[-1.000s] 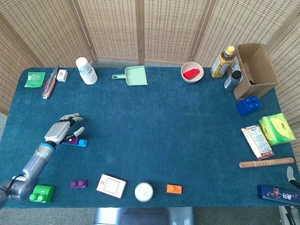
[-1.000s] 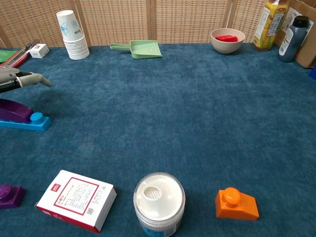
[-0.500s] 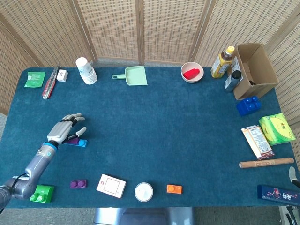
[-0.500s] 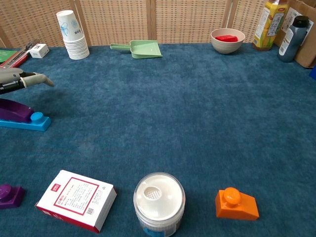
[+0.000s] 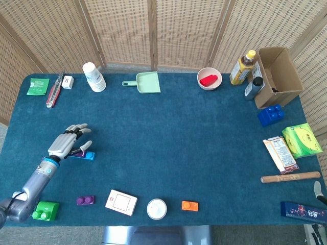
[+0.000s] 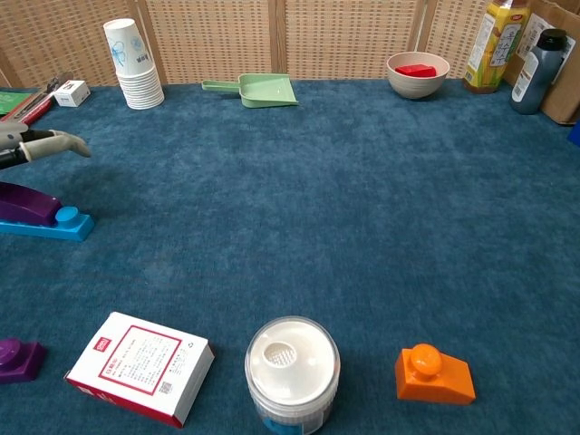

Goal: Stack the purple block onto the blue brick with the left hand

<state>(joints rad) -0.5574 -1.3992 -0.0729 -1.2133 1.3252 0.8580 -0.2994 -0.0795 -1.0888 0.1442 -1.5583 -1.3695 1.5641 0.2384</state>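
A flat blue brick (image 5: 85,155) (image 6: 47,227) lies at the table's left side. A purple sloped block (image 6: 27,204) (image 5: 80,151) sits on top of it, with one blue stud left bare at the brick's right end. My left hand (image 5: 67,141) hovers just above and behind them with fingers spread, holding nothing. In the chest view only its fingertips (image 6: 54,142) show at the left edge, clear of the block. A grey sliver of my right hand (image 5: 317,191) shows at the table's right edge, its fingers hidden.
A second small purple brick (image 5: 85,200) (image 6: 14,358), a green brick (image 5: 46,210), a white card box (image 5: 121,202), a white jar (image 5: 157,209) and an orange block (image 5: 189,205) line the front. Stacked cups (image 5: 93,76) and a green scoop (image 5: 144,82) stand at the back.
My left hand has drifted slightly to the left, still spread. The purple block and blue brick have not moved.
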